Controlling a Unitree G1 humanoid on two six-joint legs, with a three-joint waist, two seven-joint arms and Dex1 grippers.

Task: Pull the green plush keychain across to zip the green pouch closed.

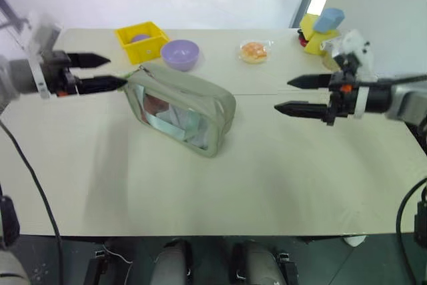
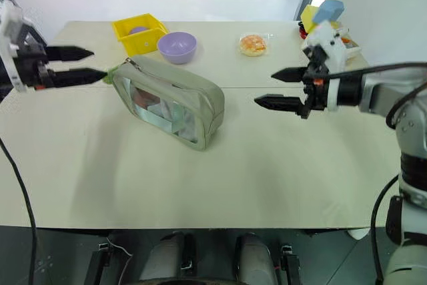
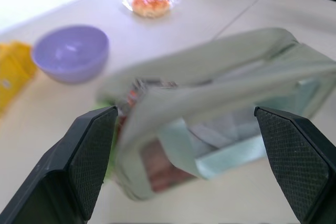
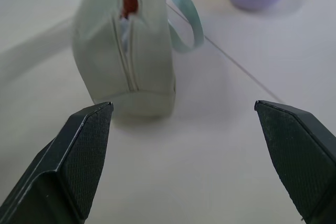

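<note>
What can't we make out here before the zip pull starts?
- Green plush keychain: a sliver shows in the head views, the left gripper fingertip covers the rest; whether they touch is unclear.
- Green pouch contents: red and white shapes behind the clear window, too small to identify.
- Zipper gap: the right wrist view shows the pouch top part open; how far is cut off by the picture's edge.
- Left wrist view: pouch end blurred.

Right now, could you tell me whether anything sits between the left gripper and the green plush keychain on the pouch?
Nothing visible does. The left gripper is open, its lower fingertip right beside the keychain at the pouch end nearest it. The purple bowl stands farther back.
</note>
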